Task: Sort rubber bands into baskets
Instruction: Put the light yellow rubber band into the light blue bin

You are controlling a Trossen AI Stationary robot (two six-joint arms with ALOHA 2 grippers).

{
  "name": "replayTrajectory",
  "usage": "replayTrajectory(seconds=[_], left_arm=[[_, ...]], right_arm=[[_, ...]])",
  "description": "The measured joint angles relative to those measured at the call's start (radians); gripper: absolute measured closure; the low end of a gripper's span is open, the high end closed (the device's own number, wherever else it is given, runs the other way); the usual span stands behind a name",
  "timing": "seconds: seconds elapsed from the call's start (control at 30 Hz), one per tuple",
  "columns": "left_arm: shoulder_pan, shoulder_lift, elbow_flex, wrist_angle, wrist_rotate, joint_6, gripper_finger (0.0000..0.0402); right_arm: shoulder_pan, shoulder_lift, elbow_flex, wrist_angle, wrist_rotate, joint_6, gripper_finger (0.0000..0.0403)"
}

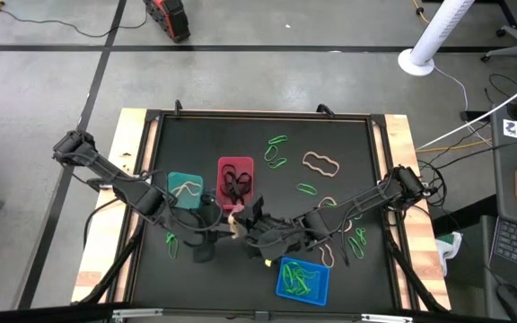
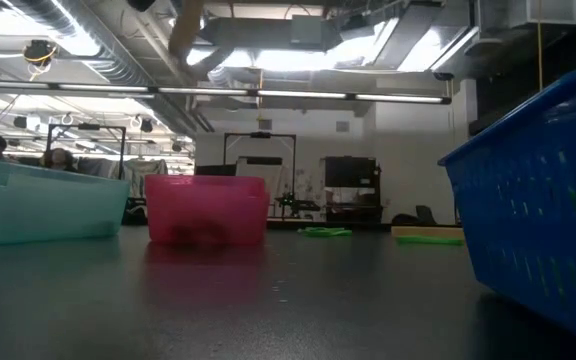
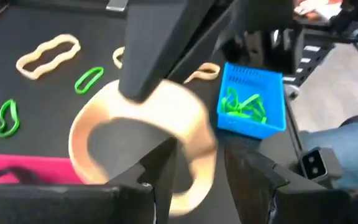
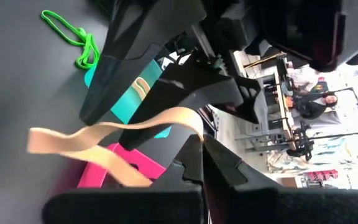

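Tan band is pinched in the right pincer, and the left pincer (fingers spread) reaches through its loop, near the red basket.

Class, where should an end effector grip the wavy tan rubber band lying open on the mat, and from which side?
Pinch one strand of the wavy tan rubber band at a narrow bend, coming straight down: it lies flat on the mat, so no side offers an edge.
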Motion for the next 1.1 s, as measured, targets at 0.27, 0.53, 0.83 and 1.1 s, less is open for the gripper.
replayTrajectory(seconds=[0.27,0.53,0.83,1.1], left_arm=[[0.000,0.000,0.000,0.064,0.000,0.063,0.0271],[0.000,0.000,0.000,0.064,0.000,0.064,0.0321],[0.000,-0.003,0.000,0.064,0.000,0.032,0.0392],[0.000,-0.045,0.000,0.050,0.000,0.032,0.0398]], right_arm=[[0.000,0.000,0.000,0.030,-0.001,-0.001,0.0402],[0.000,0.000,-0.001,0.029,-0.001,-0.002,0.0402],[0.000,0.000,-0.001,0.028,-0.002,-0.001,0.0399],[0.000,0.000,-0.001,0.025,0.006,0.039,0.0305]])
